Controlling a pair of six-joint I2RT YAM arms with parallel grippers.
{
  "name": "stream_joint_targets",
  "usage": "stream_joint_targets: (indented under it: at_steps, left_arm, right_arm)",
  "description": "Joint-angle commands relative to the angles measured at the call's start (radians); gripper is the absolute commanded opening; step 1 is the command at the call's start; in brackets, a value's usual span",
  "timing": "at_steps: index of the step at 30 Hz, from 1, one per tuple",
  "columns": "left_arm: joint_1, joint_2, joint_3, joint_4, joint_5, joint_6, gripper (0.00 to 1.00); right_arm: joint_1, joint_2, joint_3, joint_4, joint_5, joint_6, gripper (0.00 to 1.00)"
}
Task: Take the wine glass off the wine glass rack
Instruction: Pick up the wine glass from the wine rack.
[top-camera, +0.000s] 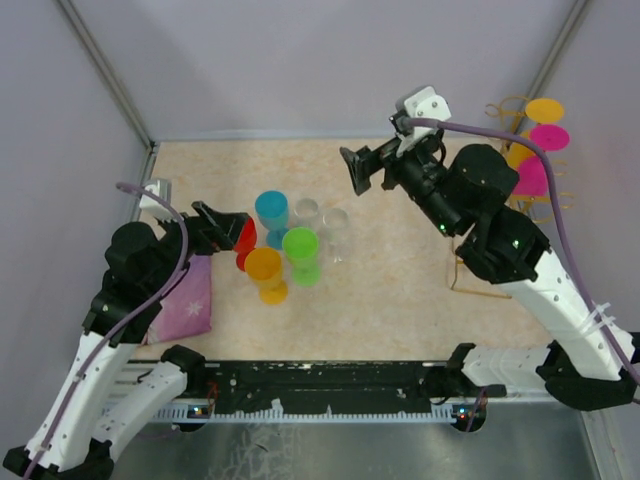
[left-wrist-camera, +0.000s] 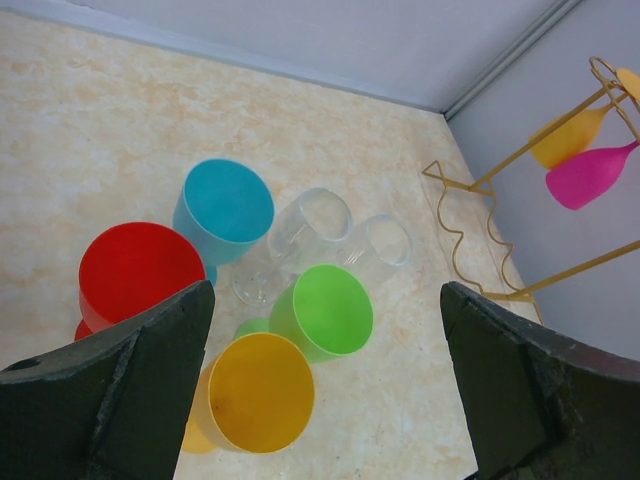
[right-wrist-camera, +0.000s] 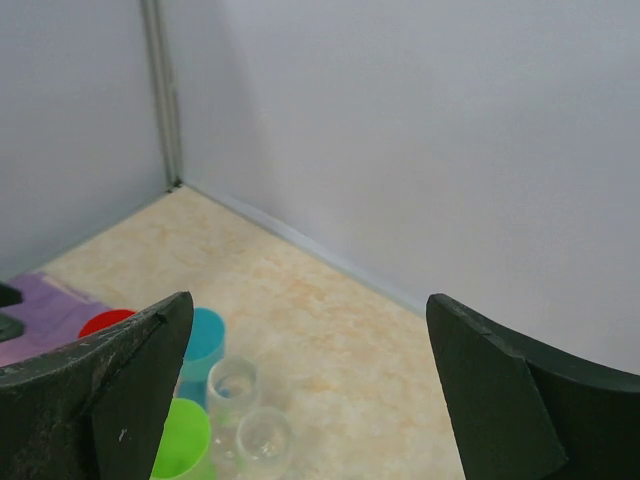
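Left jaws: wide open, empty, near the standing glasses (top-camera: 297, 243).
Right jaws: wide open, empty.
Wine glass rack (left-wrist-camera: 520, 151): right edge of the surface (top-camera: 400, 290), pink wine glass (left-wrist-camera: 585, 175) hanging.

The gold wire wine glass rack (left-wrist-camera: 470, 185) stands upright at the counter's (left-wrist-camera: 100, 120) right edge. A pink wine glass (left-wrist-camera: 585, 175) and a yellow wine glass (left-wrist-camera: 565, 140) hang inverted from it, perhaps alongside two more.
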Motion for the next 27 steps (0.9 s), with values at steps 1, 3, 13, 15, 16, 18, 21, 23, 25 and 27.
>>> stream_joint_targets:
  at_steps: [1, 3, 13, 15, 16, 18, 21, 23, 25, 27]
  left_arm:
    - [0.006, -0.024, -0.041, 0.007, 0.004, -0.022, 0.99]
    - [0.005, -0.035, -0.049, 0.01, 0.011, -0.02, 0.99]
    - [0.005, -0.154, -0.097, 0.045, -0.029, 0.011, 0.99]
    - [0.005, -0.163, -0.099, 0.035, -0.033, 0.01, 0.99]
    - [0.005, -0.166, -0.099, 0.033, -0.032, 0.01, 0.99]
    - [0.006, -0.17, -0.098, 0.034, -0.024, 0.011, 0.99]
    - [0.005, -0.174, -0.081, 0.037, -0.018, 0.055, 0.99]
    - [0.005, -0.173, -0.064, 0.031, -0.023, 0.088, 0.99]
    - [0.006, -0.17, -0.049, 0.015, -0.019, 0.107, 0.99]
    - [0.005, -0.171, -0.046, 0.003, -0.01, 0.104, 0.99]
  right_arm:
    - [-0.037, 0.097, 0.148, -0.099, 0.176, -0.098, 0.99]
    - [-0.099, 0.131, 0.197, -0.143, 0.141, -0.069, 0.99]
    - [-0.59, 0.186, 0.347, -0.296, -0.198, 0.245, 0.99]
    - [-0.702, 0.201, 0.38, -0.335, -0.292, 0.31, 0.99]
    - [-0.749, 0.206, 0.394, -0.348, -0.319, 0.332, 0.99]
    - [-0.823, 0.214, 0.418, -0.372, -0.357, 0.367, 0.99]
    - [-0.939, 0.22, 0.433, -0.382, -0.424, 0.411, 0.99]
    - [-1.035, 0.229, 0.441, -0.382, -0.506, 0.449, 0.98]
    - [-1.119, 0.251, 0.459, -0.393, -0.537, 0.478, 0.96]
    - [-1.179, 0.276, 0.48, -0.409, -0.549, 0.501, 0.94]
